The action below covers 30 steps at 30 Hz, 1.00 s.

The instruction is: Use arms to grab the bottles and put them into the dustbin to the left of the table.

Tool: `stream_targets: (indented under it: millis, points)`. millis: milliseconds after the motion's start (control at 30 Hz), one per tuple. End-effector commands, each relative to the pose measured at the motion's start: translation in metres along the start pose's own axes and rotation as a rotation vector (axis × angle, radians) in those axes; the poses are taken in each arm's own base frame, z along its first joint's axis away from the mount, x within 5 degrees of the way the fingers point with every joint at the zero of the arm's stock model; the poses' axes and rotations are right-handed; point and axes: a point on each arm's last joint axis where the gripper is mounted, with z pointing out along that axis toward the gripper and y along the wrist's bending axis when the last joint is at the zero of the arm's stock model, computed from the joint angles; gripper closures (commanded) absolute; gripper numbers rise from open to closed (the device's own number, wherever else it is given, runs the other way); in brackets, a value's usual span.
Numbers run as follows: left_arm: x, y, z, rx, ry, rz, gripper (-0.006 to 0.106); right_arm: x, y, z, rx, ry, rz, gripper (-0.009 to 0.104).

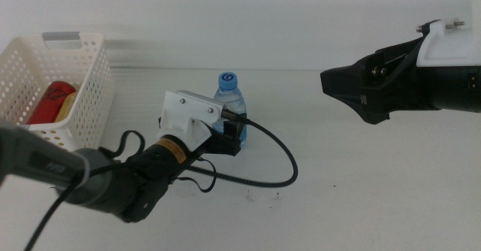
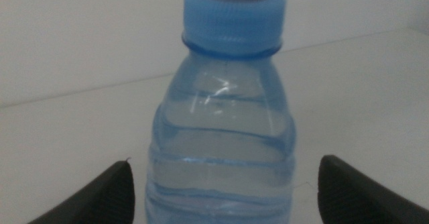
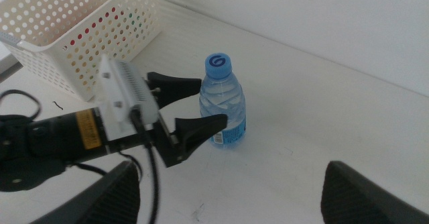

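Observation:
The clear water bottle (image 1: 230,95) with a blue cap stands upright at the middle of the table (image 1: 353,183). My left gripper (image 1: 231,134) is open, with one jaw on either side of the bottle's lower body. The left wrist view shows the bottle (image 2: 224,137) close up with a gap to each jaw. The right wrist view also shows the bottle (image 3: 223,103) between the left gripper's jaws (image 3: 211,103). My right gripper (image 1: 328,82) hovers open to the right of the bottle, above the table. The white dustbin (image 1: 86,86) at the far left holds the red can (image 1: 49,101) and the yellow bottle (image 1: 68,106).
The left arm's black cable (image 1: 282,157) loops over the table to the right of the bottle. The dustbin (image 3: 80,36) stands just beyond the left arm. The table's far edge meets a white wall.

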Motion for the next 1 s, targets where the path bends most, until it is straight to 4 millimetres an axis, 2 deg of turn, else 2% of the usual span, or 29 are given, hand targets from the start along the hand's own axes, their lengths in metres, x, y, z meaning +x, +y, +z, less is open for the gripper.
stream_targets:
  millis: [0,267,467,533,600,667,867,967]
  points:
    - [0.002,0.002,0.009,0.003,-0.005,-0.017,0.007,-0.002,0.0,-0.002,0.001,-0.016,-0.005,0.01]
    - [0.014,0.006,0.037,0.006,-0.003,-0.032,0.007,-0.002,0.0,-0.002,0.001,-0.016,-0.005,0.01]
    - [0.019,0.008,0.05,0.005,-0.003,-0.014,0.007,-0.002,0.0,-0.002,0.001,-0.016,-0.005,0.01]
    - [0.026,0.008,0.055,0.012,0.01,-0.011,0.01,-0.002,0.0,-0.002,0.001,-0.016,-0.005,0.01]
    - [0.029,0.008,0.056,0.022,0.009,-0.006,0.017,-0.002,0.0,-0.002,0.001,-0.016,-0.005,0.01]
    - [0.027,0.006,0.055,0.038,-0.006,0.003,0.029,-0.002,0.0,-0.002,0.001,-0.016,-0.003,0.01]
    - [0.002,0.004,0.043,0.034,-0.048,0.008,0.071,-0.002,0.0,-0.002,0.001,-0.016,-0.003,0.01]
    - [-0.013,0.002,0.029,0.029,-0.038,0.018,0.085,-0.002,0.0,-0.002,0.001,-0.016,-0.003,0.01]
